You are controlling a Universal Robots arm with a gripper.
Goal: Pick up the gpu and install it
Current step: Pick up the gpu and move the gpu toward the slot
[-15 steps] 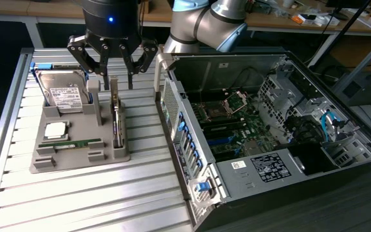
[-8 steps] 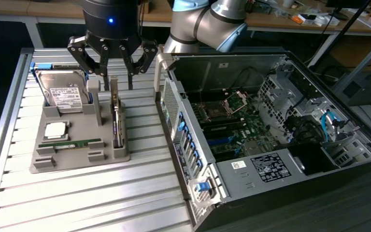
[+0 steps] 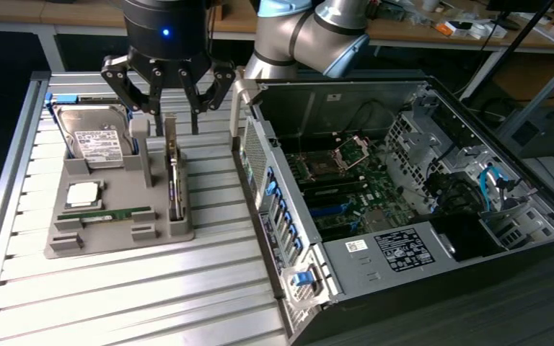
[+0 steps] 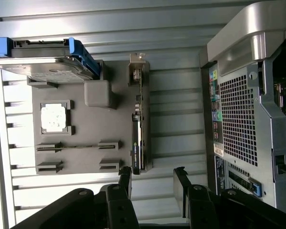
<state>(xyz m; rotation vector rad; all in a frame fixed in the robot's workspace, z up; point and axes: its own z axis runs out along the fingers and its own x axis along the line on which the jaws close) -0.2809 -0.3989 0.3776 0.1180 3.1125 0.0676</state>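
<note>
A ribbed metal table is carrying the whole setup, with cluttered desks running along the top edge of the exterior view.

- Fingers: the two finger sets are hanging spread apart and released, gripping nothing.
- Gripper: it is hovering in the upper left of the exterior view, pointing down, over the far end of the card. In the wrist view the gripper is showing a clear gap between its dark tips, with table slats showing through it.
- Graphics card: it is standing on its long edge in the slot along the side of a gray parts tray nearest the computer case. Its silver end bracket is pointing away from the exterior camera, just under the fingers. No contact is showing between the fingers and the card. The wrist view is looking along the thin edge of the card.
- Tray, wrist view: it is also holding a silver hard drive propped upright at its far end, a square chip in the middle and a green memory stick standing on its long edge near the front.
- Computer case: it is lying open on its side across the centre and right of the exterior view, beside the tray, with the motherboard exposed.
- Arm: its silver and blue body is bending across the top centre, above the case.
</note>
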